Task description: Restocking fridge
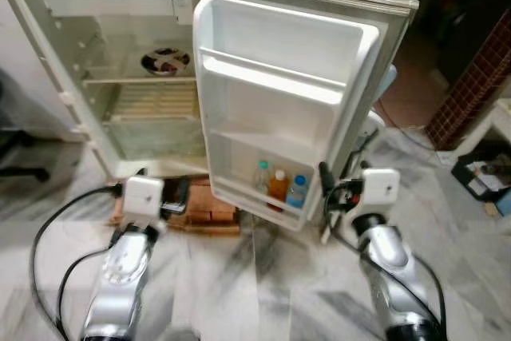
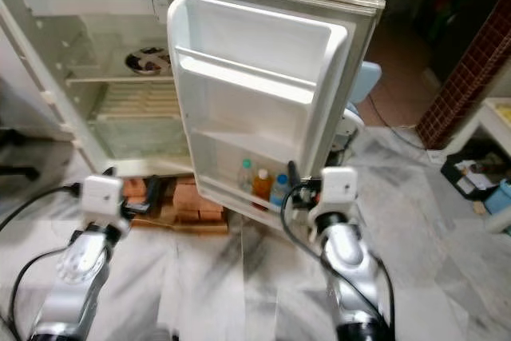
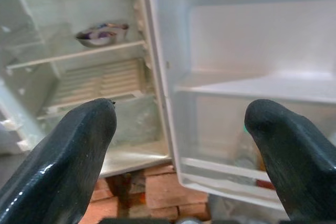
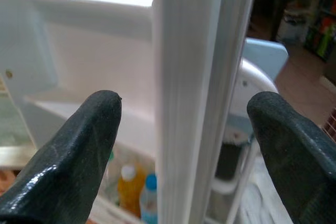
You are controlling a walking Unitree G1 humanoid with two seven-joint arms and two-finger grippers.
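1. Ahead, the fridge (image 1: pixel 120 77) stands open, its door (image 1: pixel 279 101) swung wide, with bare marble floor (image 1: pixel 263 285) before it.
2. Three bottles (image 1: pixel 279 185) sit in the door's lowest shelf, near its outer edge.
3. Right tool (image 4: pixel 184 129) spreads wide astride the door's free edge, just beside the bottles.
4. Left tool (image 3: pixel 178 129) spreads wide, empty, facing the cabinet, where a bowl (image 1: pixel 165 61) rests on the upper shelf.

Home: fridge (image 1: pixel 144 77), marble floor (image 1: pixel 239 277)
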